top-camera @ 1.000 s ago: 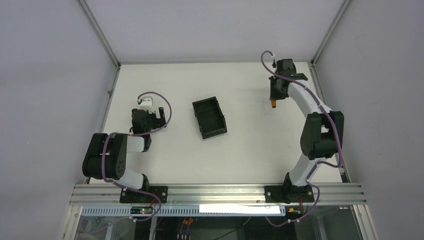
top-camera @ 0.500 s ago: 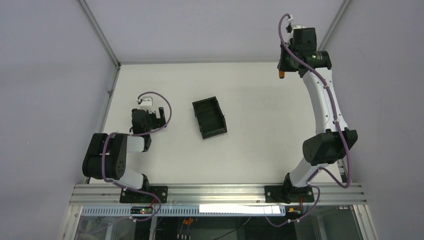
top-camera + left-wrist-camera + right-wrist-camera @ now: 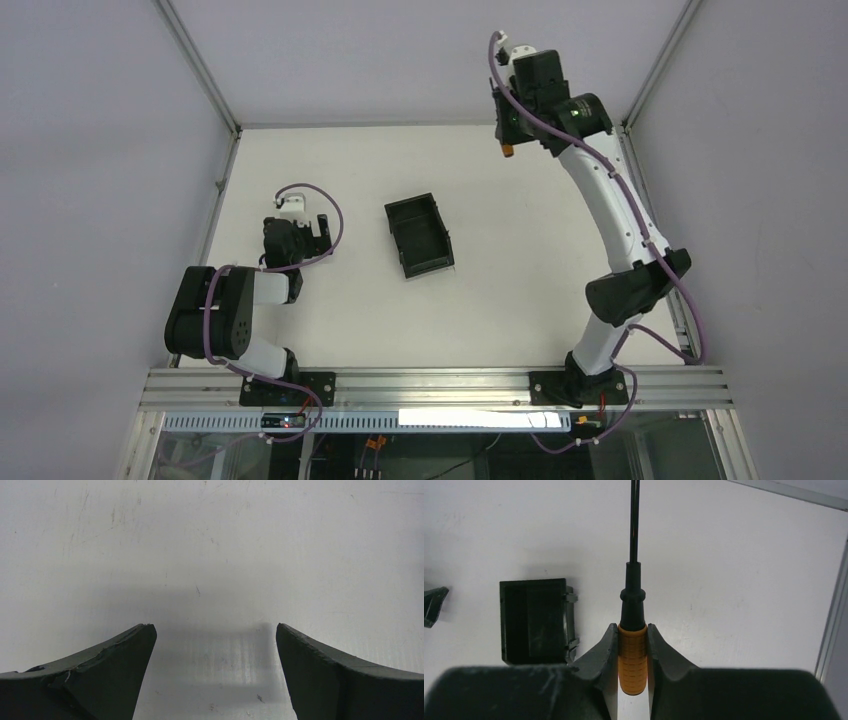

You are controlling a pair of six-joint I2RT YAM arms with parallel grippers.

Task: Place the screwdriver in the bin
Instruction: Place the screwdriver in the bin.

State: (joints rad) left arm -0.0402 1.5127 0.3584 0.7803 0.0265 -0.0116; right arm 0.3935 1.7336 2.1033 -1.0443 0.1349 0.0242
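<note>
The screwdriver (image 3: 632,655), with an orange handle and a thin black shaft, is clamped by its handle between my right gripper's fingers (image 3: 659,650). My right gripper (image 3: 510,140) hangs high over the table's far edge, right of centre, and the orange handle end (image 3: 510,151) pokes out below it. The black bin (image 3: 419,235) sits empty on the table's middle, well to the near left of that gripper, and in the right wrist view the bin (image 3: 535,621) lies left of the fingers. My left gripper (image 3: 215,630) stands open over bare table at the left (image 3: 318,222).
Grey walls and metal frame rails (image 3: 655,60) enclose the white table (image 3: 520,270). The right arm's elbow (image 3: 635,285) rises at the right side. The left arm's folded links (image 3: 215,315) sit near the front left.
My right arm has lifted and swung leftward along the back edge, carrying the screwdriver from the far right corner towards the middle. The left arm and the bin have not moved.
</note>
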